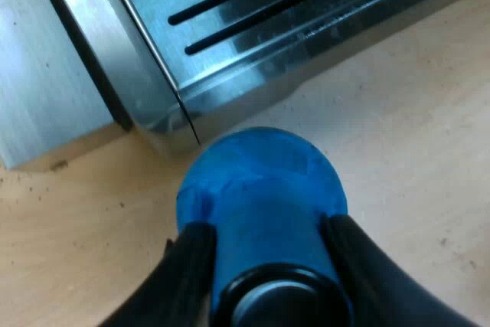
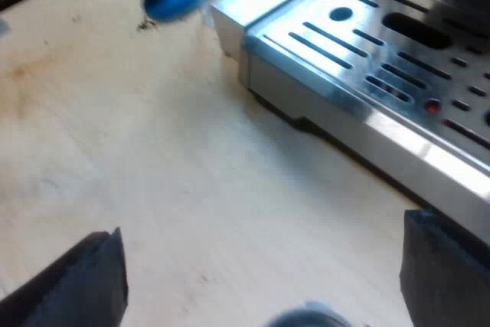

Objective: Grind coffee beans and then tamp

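Left gripper (image 1: 268, 262) pinching blue tamper (image 1: 260, 181) between both fingers, tamper over wooden table (image 1: 406, 135), just beside corner of machine's drip tray (image 1: 230, 28), whether it touches table unclear, right gripper (image 2: 264, 266) spread wide over table near tray's edge

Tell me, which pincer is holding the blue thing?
The left pincer: its fingers clamp the blue tamper beside the machine's corner. The right pincer is open and empty above the table.
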`<state>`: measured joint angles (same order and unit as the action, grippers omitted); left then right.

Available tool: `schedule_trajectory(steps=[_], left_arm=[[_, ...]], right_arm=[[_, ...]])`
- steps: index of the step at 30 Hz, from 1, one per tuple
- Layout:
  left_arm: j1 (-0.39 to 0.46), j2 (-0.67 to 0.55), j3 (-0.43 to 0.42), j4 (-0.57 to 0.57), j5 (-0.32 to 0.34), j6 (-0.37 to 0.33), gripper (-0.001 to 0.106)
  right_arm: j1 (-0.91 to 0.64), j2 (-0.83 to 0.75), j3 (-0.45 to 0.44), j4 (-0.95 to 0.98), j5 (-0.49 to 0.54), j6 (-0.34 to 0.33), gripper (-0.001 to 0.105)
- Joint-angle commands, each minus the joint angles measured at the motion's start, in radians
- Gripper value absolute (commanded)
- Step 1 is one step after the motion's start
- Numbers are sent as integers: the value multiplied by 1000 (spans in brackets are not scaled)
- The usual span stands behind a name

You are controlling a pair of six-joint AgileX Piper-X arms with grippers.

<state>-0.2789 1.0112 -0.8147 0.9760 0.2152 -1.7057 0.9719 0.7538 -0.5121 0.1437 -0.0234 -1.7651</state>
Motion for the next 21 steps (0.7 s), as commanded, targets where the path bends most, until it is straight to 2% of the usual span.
schedule_trajectory(steps=[1, 5, 8, 9, 15, 18, 21], left_arm=[[-25, -43, -9, 22, 6, -2, 0], [-94, -78, -9, 32, 6, -2, 0], [-131, -89, -9, 35, 6, -7, 0], [-207, -91, -9, 35, 6, -51, 0], [-360, -91, -15, 9, 6, -105, 0], [-448, -91, -33, -17, -3, -140, 0], [-487, -91, -50, -33, -5, -160, 0]], right_arm=[[1, -53, 0, 79, 56, -34, 74], [1, -101, 0, 153, 80, -46, 74], [1, -163, 0, 236, 80, -88, 74], [1, -178, 0, 259, 80, -95, 74], [1, -238, 13, 334, 80, -97, 74], [1, -293, 79, 332, 80, -97, 74], [1, -324, 123, 332, 80, -99, 74]])
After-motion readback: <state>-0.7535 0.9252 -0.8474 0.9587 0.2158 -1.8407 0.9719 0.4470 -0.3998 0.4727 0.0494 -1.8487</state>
